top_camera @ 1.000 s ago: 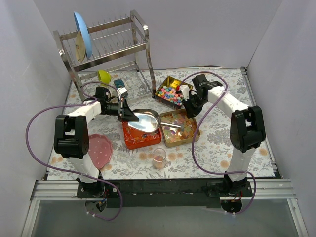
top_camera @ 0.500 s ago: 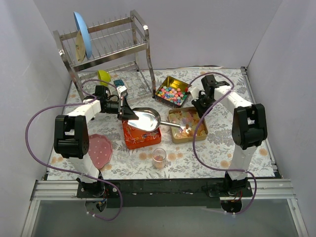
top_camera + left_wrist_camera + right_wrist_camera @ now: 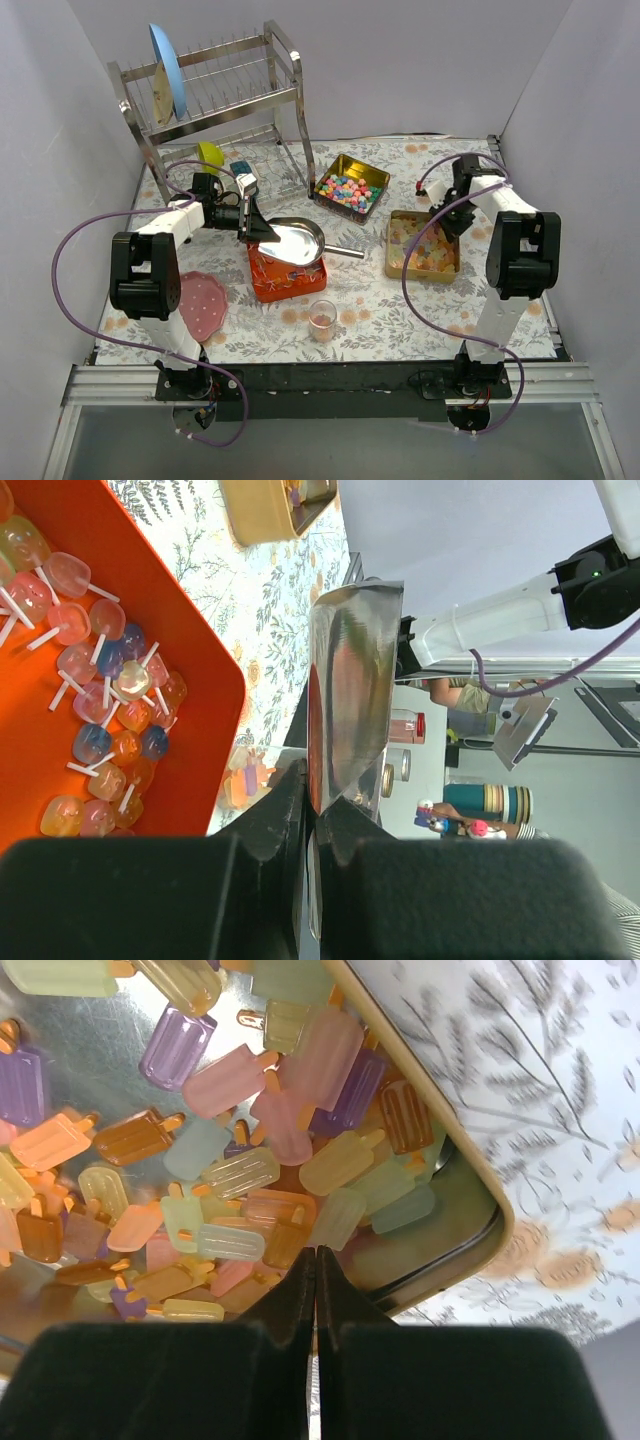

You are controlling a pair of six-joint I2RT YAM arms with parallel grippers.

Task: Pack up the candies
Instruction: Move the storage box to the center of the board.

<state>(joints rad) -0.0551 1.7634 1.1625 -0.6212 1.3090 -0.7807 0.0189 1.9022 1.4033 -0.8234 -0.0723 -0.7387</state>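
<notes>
The candies lie in three containers. Round pastel pellets fill a gold tin (image 3: pixel 350 185) at the back. Popsicle-shaped jellies (image 3: pixel 230 1170) fill a second gold tin (image 3: pixel 392 243) at the right. Clear lollipop pieces (image 3: pixel 100 710) lie in an orange tray (image 3: pixel 268 287). My left gripper (image 3: pixel 250 226) is shut on the rim of a steel pan (image 3: pixel 292 242), held tilted over the orange tray; in the left wrist view the pan's edge (image 3: pixel 350 680) sits between my jaws (image 3: pixel 310 810). My right gripper (image 3: pixel 446 214) is shut, its tips (image 3: pixel 317 1252) down inside the jelly tin near its corner wall (image 3: pixel 440 1110).
A small clear cup (image 3: pixel 322 318) holding a few candies stands near the front. A pink plate (image 3: pixel 203 303) lies at the left arm's base. A steel dish rack (image 3: pixel 215 100) with a blue plate (image 3: pixel 167 70) stands at the back left, a yellow-green cup (image 3: pixel 210 154) under it.
My right gripper has moved right, and the jelly tin has slid with it from beside the orange tray to the right side. The left arm and pan have not moved.
</notes>
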